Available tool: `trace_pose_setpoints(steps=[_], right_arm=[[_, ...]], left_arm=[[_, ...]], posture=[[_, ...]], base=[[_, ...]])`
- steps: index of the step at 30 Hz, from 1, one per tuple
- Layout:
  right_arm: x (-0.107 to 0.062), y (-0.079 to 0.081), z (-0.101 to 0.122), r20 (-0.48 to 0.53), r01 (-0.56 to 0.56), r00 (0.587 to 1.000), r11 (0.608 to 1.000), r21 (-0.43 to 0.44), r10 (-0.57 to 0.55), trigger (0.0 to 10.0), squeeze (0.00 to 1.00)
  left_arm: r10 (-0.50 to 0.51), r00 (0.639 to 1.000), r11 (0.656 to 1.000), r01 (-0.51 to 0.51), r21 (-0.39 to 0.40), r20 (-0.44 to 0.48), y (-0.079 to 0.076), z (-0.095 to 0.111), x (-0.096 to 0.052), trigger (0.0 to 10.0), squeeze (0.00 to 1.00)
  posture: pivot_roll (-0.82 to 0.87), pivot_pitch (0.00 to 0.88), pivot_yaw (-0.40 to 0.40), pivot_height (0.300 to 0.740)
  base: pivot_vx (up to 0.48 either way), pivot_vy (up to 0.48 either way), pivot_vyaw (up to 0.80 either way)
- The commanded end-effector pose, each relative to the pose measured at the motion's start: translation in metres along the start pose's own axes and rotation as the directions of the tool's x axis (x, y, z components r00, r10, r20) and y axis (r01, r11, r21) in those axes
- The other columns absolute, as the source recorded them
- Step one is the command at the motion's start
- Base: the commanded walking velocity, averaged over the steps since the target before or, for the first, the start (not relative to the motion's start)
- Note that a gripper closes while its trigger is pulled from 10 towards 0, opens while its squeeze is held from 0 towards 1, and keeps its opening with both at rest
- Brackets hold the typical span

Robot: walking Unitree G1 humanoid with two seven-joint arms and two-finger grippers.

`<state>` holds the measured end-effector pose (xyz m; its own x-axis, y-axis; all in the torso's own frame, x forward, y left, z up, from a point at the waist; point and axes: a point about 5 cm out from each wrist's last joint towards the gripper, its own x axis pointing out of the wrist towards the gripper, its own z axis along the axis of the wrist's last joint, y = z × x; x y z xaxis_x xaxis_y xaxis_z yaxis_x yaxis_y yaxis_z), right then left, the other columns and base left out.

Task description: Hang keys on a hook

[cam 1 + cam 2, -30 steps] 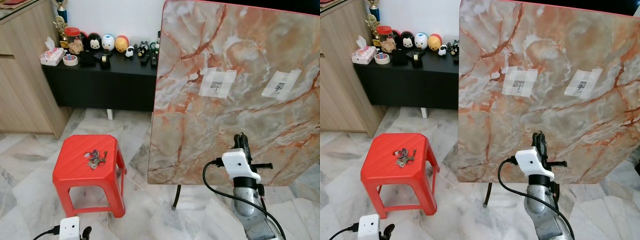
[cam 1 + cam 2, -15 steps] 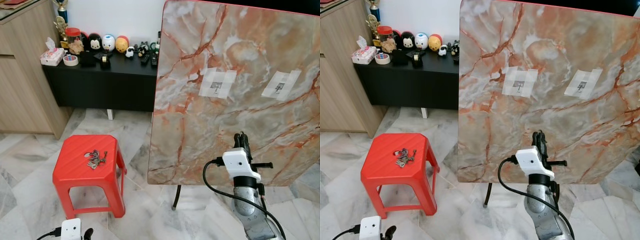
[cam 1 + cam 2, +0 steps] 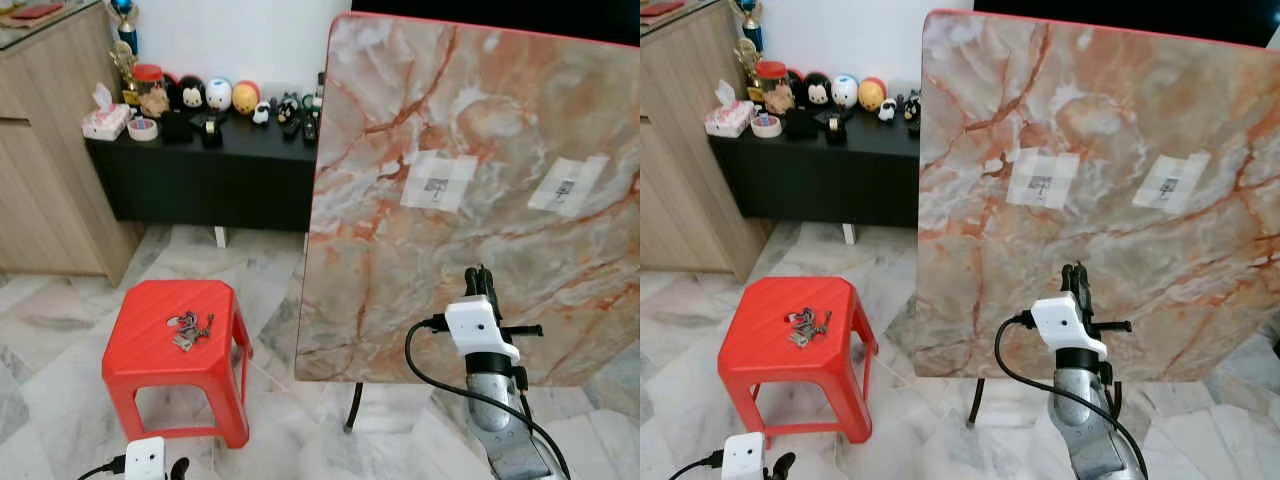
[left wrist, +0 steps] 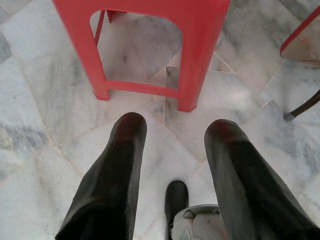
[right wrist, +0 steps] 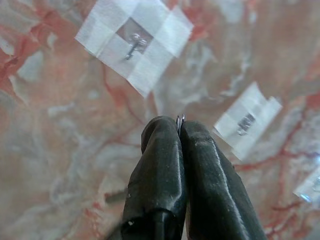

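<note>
Here the keys [image 3: 190, 328] lie on the red stool [image 3: 140, 375], well apart from the right pincer [image 3: 481, 279], pressed together.

Glossy marble-patterned board [image 3: 480, 200], smooth red plastic stool [image 3: 175, 345] bearing metal keys [image 3: 188, 328], polished veined marble floor [image 3: 60, 320], and matt wood-grain cabinet [image 3: 45, 170].

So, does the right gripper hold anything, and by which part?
Its shut fingers pinch a thin metal sliver at their tips; what it is cannot be told.

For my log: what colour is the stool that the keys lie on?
Red. The stool with the keys on its seat shows best in the left eye view.
</note>
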<state>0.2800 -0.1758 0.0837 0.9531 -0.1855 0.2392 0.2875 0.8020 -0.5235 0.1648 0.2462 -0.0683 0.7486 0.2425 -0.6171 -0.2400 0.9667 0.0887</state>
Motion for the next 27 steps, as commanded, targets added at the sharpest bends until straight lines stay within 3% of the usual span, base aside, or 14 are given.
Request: trace_pose_setpoints(steps=[1, 13, 27], right_arm=[[0.0009, -0.0023, -0.002, -0.012, 0.003, 1.0, 1.0, 0.006, -0.003, 10.0, 0.0], [0.0011, -0.0015, -0.0025, -0.016, -0.001, 1.0, 1.0, 0.012, 0.001, 10.0, 0.0], [0.0031, -0.0027, -0.0021, -0.012, 0.005, 1.0, 1.0, 0.008, -0.005, 10.0, 0.0]], left_arm=[[-0.003, 1.0, 1.0, 0.003, -0.013, -0.01, -0.0018, -0.0021, -0.0004, 10.0, 0.0], [-0.014, 1.0, 1.0, 0.014, -0.014, -0.004, -0.0063, -0.0007, 0.0005, 10.0, 0.0], [-0.022, 1.0, 1.0, 0.022, -0.016, 0.0, -0.0081, -0.0004, 0.0005, 10.0, 0.0]], posture=[[0.06, 0.014, -0.136, 0.74], [0.05, 0.017, -0.136, 0.74], [0.05, 0.02, -0.137, 0.74]], base=[[0.262, 0.0, 0.0], [0.266, 0.0, 0.0], [0.0, 0.0, 0.0]])
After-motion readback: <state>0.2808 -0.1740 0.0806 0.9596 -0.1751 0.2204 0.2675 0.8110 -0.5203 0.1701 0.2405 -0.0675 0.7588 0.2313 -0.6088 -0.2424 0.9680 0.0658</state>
